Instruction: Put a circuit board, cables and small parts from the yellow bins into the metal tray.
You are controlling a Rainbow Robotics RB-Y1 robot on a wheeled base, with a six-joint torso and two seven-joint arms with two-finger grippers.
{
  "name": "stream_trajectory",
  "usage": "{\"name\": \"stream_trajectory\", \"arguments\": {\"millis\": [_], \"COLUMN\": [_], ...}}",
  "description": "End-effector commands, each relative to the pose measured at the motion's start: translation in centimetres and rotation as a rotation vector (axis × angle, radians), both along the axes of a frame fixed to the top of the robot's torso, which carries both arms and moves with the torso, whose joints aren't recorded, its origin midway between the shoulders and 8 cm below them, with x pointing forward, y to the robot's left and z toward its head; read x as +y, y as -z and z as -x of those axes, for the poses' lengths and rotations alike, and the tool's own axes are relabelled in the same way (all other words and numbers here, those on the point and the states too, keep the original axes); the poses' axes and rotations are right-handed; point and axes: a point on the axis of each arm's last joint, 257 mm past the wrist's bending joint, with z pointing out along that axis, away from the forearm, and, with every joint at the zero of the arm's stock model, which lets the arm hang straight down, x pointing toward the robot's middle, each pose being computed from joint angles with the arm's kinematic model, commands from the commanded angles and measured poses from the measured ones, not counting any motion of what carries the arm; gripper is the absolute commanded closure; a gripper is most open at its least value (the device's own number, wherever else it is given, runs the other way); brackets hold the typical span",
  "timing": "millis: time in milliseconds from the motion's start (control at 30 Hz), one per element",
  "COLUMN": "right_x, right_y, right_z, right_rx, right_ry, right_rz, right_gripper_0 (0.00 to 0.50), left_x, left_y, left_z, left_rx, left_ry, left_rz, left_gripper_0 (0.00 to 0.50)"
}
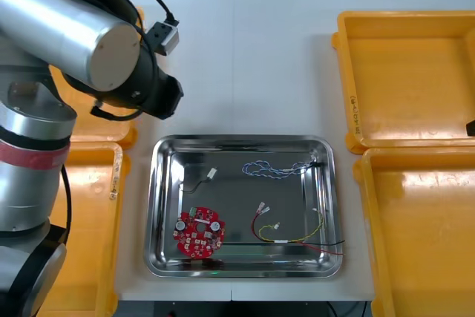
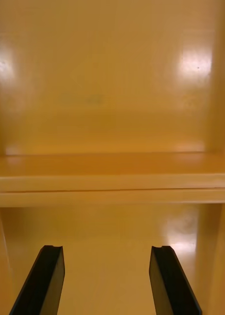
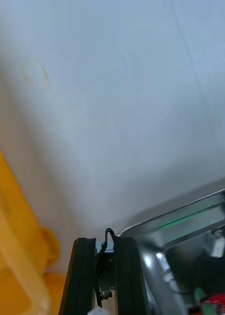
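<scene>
Left gripper (image 3: 105, 241) pinches a black cable (image 3: 109, 230) off the tray's (image 3: 191, 216) far-left corner; right gripper (image 2: 107, 256) gapes wide, empty, over a bin (image 2: 112, 98).

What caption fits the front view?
Metal tray between yellow bins holds a red circuit board and three cables; left arm hovers off its far left corner.

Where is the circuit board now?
Front view: the board lies in the tray's near-left corner, left of the red-yellow cable.
</scene>
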Motion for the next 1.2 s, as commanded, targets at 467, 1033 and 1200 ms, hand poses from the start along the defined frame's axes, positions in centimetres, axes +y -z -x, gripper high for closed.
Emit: {"name": "stream_trajectory", "arguments": {"millis": [467,1033,1200], "right_x": [-3.0,-1.9,-2.0], "right_y": [-1.7,-1.7,-1.7], "right_z": [0.5,-0.2,-0.2], "right_rx": [-0.027,-0.042,-0.044], "right_ry": [0.103,0.100,0.060], "right_rz": [0.024,-0.033,-0.006], "right_gripper_0": [0.000,0.000,0.000], "left_x": [-9.4,-11.3,-11.5], "left_y": [1.5,7.2,8.6], "left_z": [4.2,7.2,7.3], "left_rx": [0.036,0.098,0.097], "left_ry": [-0.029,-0.111,-0.111], "left_rz": [0.112,0.131,0.139], "left_gripper_0": [0.500,0.500,0.500]}}
